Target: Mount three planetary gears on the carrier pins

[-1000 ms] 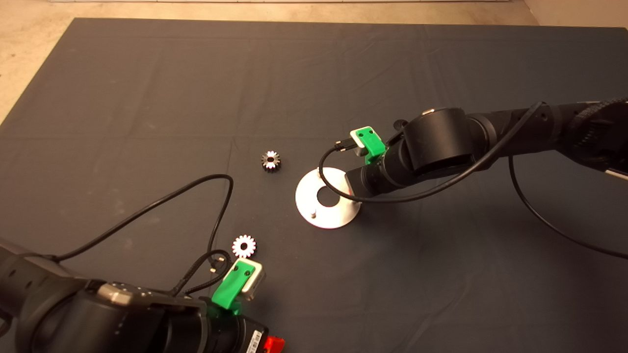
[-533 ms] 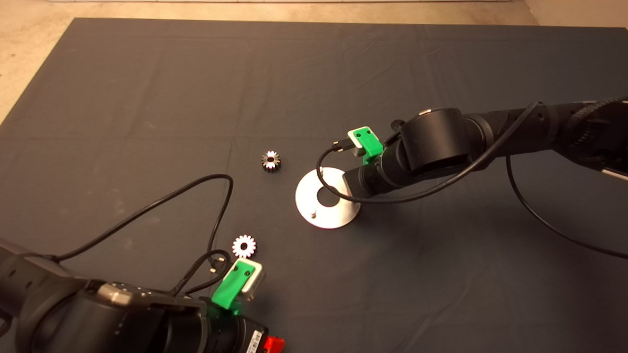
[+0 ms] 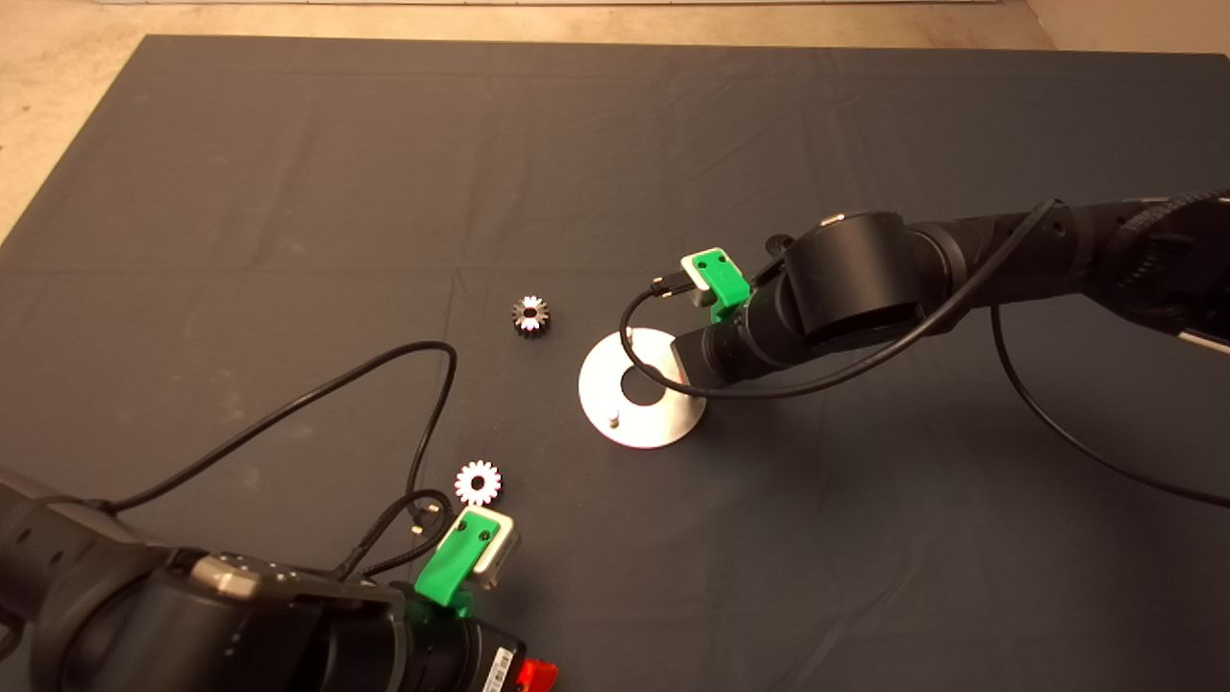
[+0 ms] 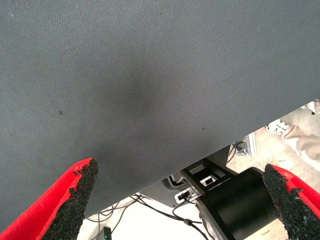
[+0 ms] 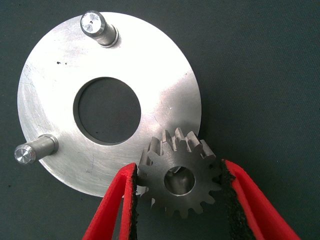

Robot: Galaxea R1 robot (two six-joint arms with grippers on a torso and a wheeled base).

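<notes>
Nothing moved; right tool [image 5: 179, 200] pinches gear [image 5: 181, 180], hidden overhead.

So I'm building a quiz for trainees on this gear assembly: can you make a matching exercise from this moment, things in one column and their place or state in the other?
Things:
1. right gripper
2. left gripper
3. dark gear
4. bright gear

States:
A. lies on the mat beside the left arm's green mount
B. open, with no gear between its fingers
C. shut on a gear over the disc edge
D. lies on the mat beyond the disc, apart from it

Pairs: 1-C, 2-B, 3-D, 4-A
</notes>
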